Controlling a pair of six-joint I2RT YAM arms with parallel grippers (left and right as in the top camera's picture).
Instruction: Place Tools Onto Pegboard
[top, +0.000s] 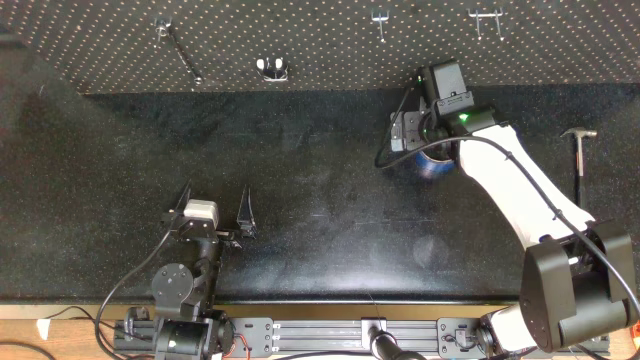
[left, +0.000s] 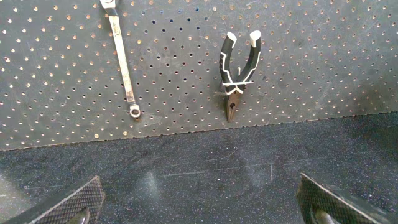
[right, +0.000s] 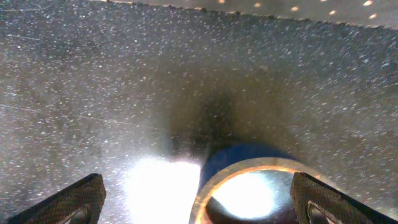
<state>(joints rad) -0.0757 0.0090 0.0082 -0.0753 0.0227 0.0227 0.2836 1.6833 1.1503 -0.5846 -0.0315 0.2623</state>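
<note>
The right gripper (right: 199, 200) hangs over a blue tape roll with a cardboard core (top: 436, 166), its fingers wide apart; the roll lies on the dark worktop (top: 320, 225) just in front of the perforated pegboard (top: 330, 35), right of centre. The left gripper (top: 215, 195) sits near left, fingers apart and empty. A silver wrench (top: 183, 55) and black-handled pliers (top: 272, 68) hang on the pegboard, and a silver-headed hammer (top: 578, 158) lies at far right.

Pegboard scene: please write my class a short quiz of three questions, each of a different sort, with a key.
1. True or false: the hammer already hangs on the pegboard.
2. Which tool hangs beside the wrench? A) pliers B) screwdriver C) scissors
3. Fill in: the roll under the right gripper is coloured ____.
Key: 1 false, it lies on the table; 2 A; 3 blue.
</note>
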